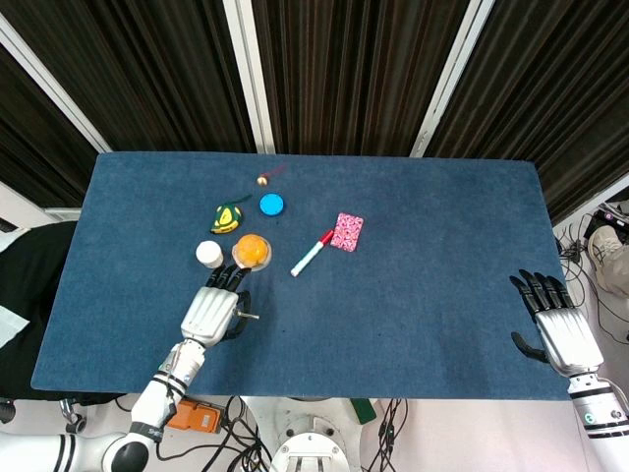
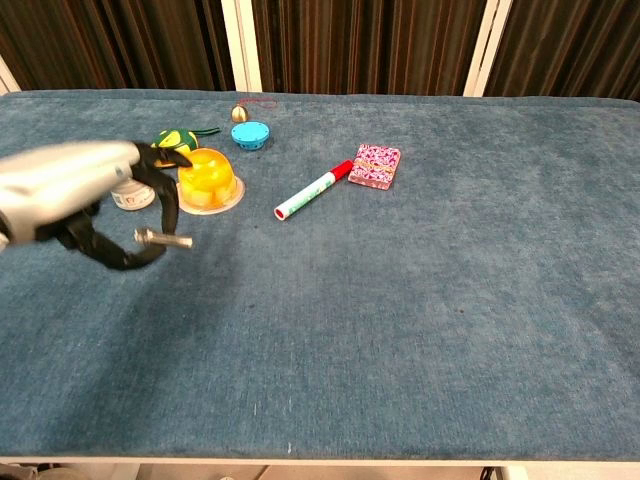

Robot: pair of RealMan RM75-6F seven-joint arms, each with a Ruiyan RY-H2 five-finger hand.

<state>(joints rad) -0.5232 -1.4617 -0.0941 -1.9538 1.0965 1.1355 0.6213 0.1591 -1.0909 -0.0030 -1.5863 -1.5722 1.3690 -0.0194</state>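
Note:
My left hand (image 1: 211, 310) (image 2: 70, 185) pinches a small metal pin (image 1: 248, 316) (image 2: 165, 239) and holds it lifted above the blue cloth table (image 1: 423, 246). The pin sticks out sideways from the curled fingers. Just beyond the hand stand an orange jelly cup (image 1: 252, 252) (image 2: 208, 178) and a white jar (image 1: 208, 254) (image 2: 130, 197), the jar partly hidden by the hand in the chest view. My right hand (image 1: 555, 329) lies at the table's near right corner, fingers spread, holding nothing. The chest view does not show it.
Further back lie a green-and-yellow toy (image 1: 228, 216) (image 2: 172, 140), a blue round lid (image 1: 271, 205) (image 2: 250, 133) and a small gold bell (image 1: 262, 180) (image 2: 239, 114). A red-capped white marker (image 1: 312, 253) (image 2: 313, 190) and a pink patterned card (image 1: 348, 232) (image 2: 376, 165) lie mid-table.

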